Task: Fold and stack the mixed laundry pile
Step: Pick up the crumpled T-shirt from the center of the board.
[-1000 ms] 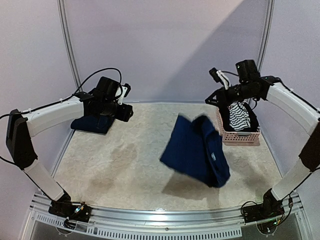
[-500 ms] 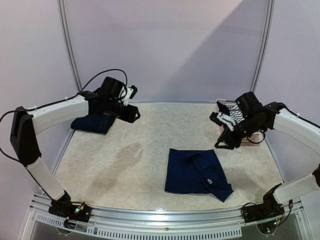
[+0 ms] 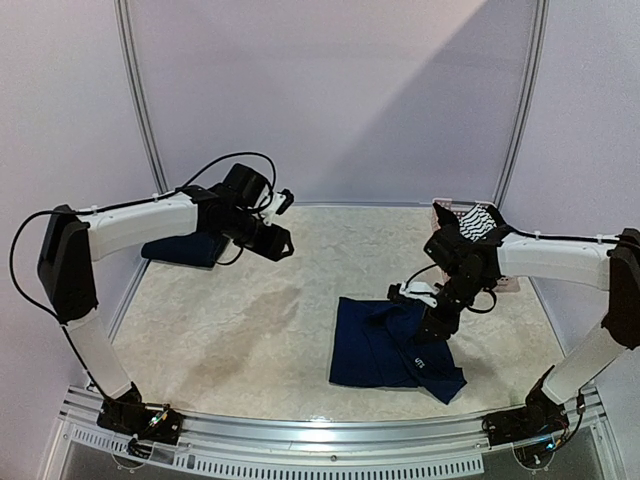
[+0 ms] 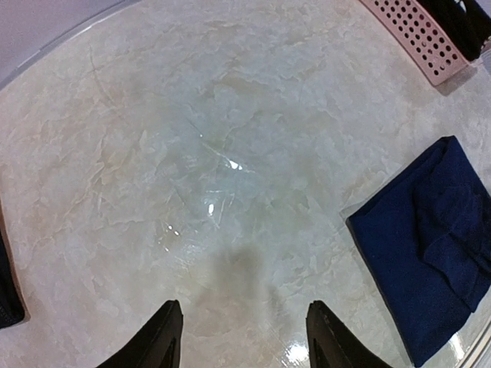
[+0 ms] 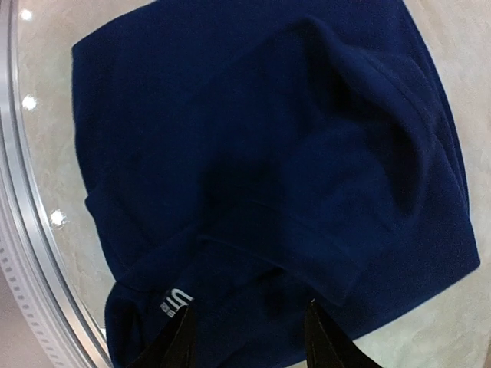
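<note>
Navy T-shirt (image 5: 253, 176), white "UT" label (image 5: 178, 300)

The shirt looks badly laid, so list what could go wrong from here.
1. The navy T-shirt lies rumpled, with a flap sticking out at its near right corner. The open right hand, just above it, may pinch several layers and drag the fold apart.
2. The shirt lies close to the table's near rim; a pull that way may slide it off.
3. The right arm passes close to the pink basket and may knock it.
</note>
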Tool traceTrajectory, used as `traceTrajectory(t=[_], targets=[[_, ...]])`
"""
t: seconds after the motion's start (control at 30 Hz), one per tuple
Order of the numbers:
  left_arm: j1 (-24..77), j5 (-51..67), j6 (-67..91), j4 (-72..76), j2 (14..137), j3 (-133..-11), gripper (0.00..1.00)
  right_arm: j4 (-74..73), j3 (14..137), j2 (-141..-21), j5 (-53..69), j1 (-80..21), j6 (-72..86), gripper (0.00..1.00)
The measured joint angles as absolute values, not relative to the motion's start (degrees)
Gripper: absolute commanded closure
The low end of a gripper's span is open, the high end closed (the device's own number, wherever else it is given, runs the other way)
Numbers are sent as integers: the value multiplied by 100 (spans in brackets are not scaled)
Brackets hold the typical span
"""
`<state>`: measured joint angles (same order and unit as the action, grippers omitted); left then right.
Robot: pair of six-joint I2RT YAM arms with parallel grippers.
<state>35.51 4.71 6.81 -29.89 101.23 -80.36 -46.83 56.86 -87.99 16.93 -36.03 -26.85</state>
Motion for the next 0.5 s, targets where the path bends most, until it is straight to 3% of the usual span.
traceTrajectory(t=[0.13, 0.5], targets=[[3605, 491, 666, -3111, 10241, -8193, 45, -4670, 5892, -8691, 1494, -4574, -3212, 59], [3605, 497, 668, -3229, 10283, -8224, 45, -4624, 5857, -9094, 757, -6305, -4082, 58]])
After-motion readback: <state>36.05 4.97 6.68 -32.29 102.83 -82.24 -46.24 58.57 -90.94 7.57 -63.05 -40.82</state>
